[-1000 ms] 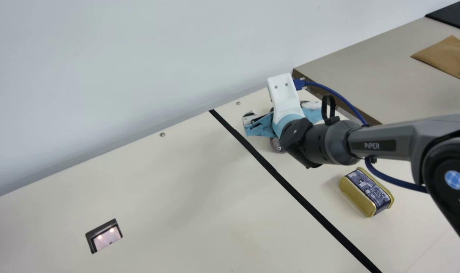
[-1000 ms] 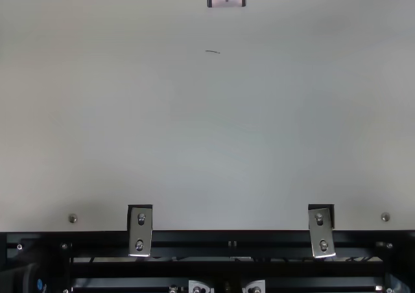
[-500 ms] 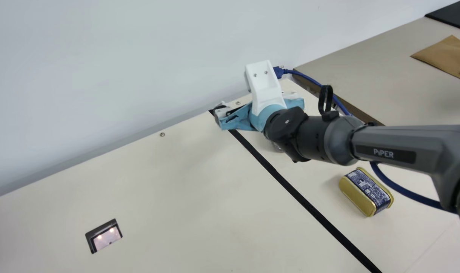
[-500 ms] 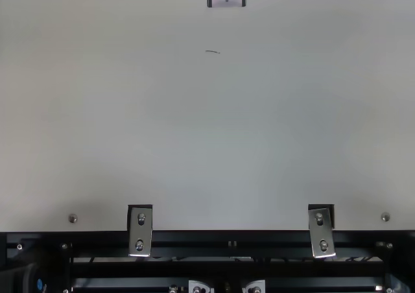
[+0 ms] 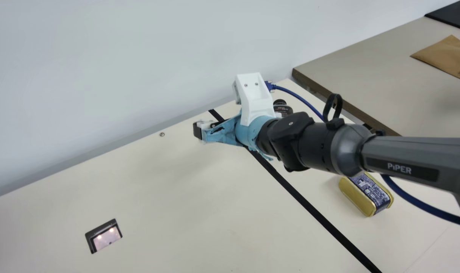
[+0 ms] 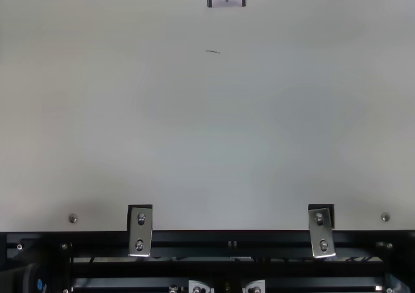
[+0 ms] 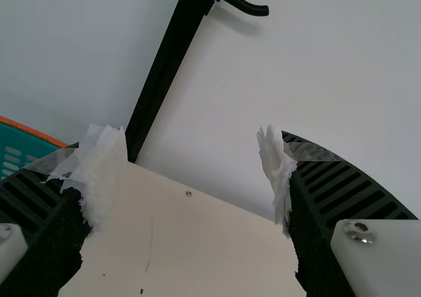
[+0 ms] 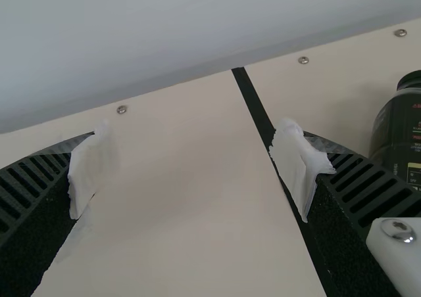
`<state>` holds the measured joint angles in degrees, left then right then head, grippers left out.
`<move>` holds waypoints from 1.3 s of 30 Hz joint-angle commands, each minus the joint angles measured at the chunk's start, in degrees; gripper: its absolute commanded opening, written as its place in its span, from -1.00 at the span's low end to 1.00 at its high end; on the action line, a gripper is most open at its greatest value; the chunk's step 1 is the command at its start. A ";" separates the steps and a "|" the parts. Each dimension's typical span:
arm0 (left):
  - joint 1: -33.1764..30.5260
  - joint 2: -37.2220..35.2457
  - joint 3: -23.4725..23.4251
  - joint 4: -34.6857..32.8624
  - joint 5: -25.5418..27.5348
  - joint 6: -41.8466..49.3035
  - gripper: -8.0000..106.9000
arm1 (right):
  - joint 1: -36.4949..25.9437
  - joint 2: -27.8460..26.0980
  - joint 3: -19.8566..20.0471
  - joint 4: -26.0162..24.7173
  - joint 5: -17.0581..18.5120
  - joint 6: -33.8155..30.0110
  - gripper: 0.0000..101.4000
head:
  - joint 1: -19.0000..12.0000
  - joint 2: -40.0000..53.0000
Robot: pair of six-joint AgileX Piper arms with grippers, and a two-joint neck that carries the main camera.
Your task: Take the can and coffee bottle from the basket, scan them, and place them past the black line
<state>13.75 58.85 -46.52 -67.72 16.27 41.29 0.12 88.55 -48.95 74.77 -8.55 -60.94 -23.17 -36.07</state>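
In the main view my right gripper (image 5: 224, 131) hangs over the black line (image 5: 294, 189) near the wall. The right wrist view shows this gripper (image 8: 187, 172) open and empty, with the dark coffee bottle (image 8: 398, 129) upright outside its fingers. The bottle (image 5: 282, 109) stands right of the line, partly behind the wrist. Nearer the camera, also right of the line, the gold can (image 5: 366, 195) rests on the table under the forearm's edge. My left gripper (image 7: 197, 179) is open and empty; beside one finger is part of the teal basket with its orange rim (image 7: 33, 131).
A black-framed lit window (image 5: 108, 238) is set in the table left of the line. A wall runs along the table's far edge. A black post (image 7: 164, 67) rises in the left wrist view. A second table (image 5: 385, 79) with a brown envelope (image 5: 449, 57) adjoins at right.
My right arm has moved left from above the bottle, across the black line, uncovering the bottle's cap and upper part. Bottle and can have stayed in place.
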 commanded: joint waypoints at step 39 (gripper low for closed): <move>0.00 0.00 0.00 0.00 0.00 0.00 0.71 | 4.99 -21.51 11.58 -16.12 16.55 34.74 1.00 | -1.71 -1.05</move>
<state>13.75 58.85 -46.52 -67.72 16.27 41.29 5.26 69.22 -38.44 61.04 7.76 -26.61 -23.17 -36.07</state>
